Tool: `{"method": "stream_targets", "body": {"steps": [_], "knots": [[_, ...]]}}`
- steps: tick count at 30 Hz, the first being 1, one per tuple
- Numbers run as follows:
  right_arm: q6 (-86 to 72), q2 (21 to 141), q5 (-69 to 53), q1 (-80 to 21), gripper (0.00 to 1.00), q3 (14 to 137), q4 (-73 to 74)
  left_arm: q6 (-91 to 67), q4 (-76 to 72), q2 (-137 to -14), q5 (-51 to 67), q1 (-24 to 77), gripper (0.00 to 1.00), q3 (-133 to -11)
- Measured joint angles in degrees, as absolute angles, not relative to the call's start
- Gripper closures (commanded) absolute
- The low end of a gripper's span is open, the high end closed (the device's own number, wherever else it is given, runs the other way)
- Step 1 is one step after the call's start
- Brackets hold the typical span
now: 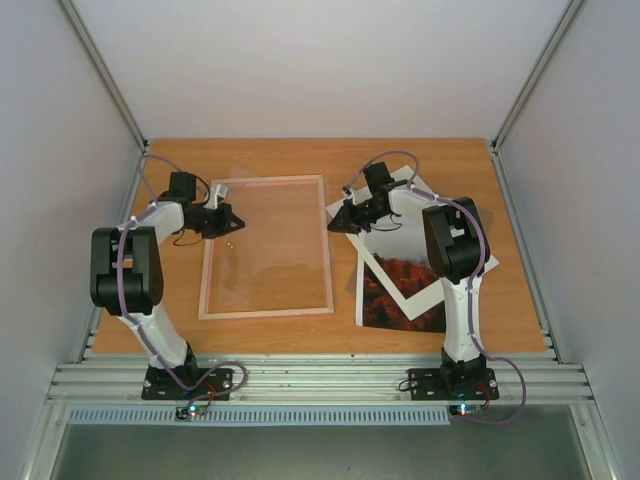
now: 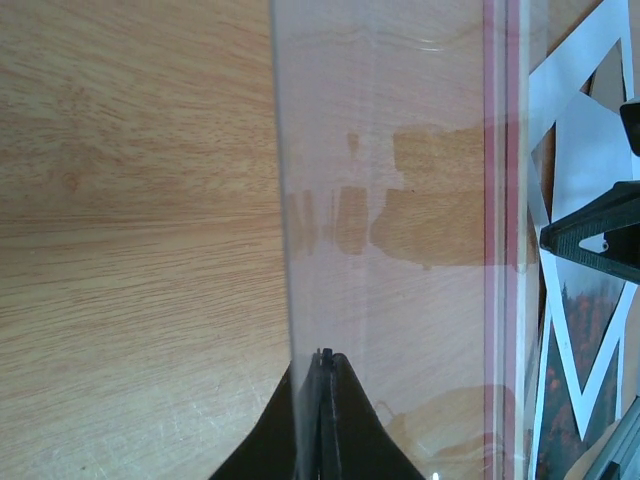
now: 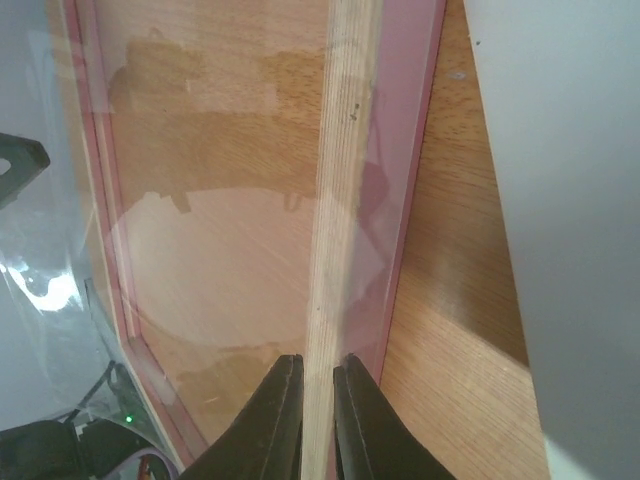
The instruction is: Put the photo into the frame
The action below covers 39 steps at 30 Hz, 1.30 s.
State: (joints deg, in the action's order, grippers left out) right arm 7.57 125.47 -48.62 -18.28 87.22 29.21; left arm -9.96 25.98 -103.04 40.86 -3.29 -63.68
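The frame [image 1: 265, 313], a thin pale pink border, lies on the table left of centre. My right gripper [image 1: 336, 225] is shut on its right border; in the right wrist view the fingers [image 3: 285, 400] clamp the pale wood edge of the frame [image 3: 345, 200]. My left gripper [image 1: 238, 222] is shut on the left edge of the clear pane [image 1: 270, 240]; in the left wrist view that pane [image 2: 380, 150] runs up from between the closed gripper [image 2: 322, 362]. The photo [image 1: 405, 272], red-orange mountains, lies on the right, partly under a white mat [image 1: 420, 297].
The mat and photo sit under the right arm, tilted, close to the frame's right side. White enclosure walls bound the table at back and sides. A metal rail [image 1: 320, 380] with both arm bases runs along the near edge.
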Motion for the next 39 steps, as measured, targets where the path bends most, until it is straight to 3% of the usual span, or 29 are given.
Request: {"method": "stream_targets", "body": {"steps": [39], "knots": [[8.6, 125.6, -45.8, -19.1, 0.89, 87.3, 31.6, -8.5, 26.1, -104.3, 35.7, -5.2, 1.00, -63.9]]}}
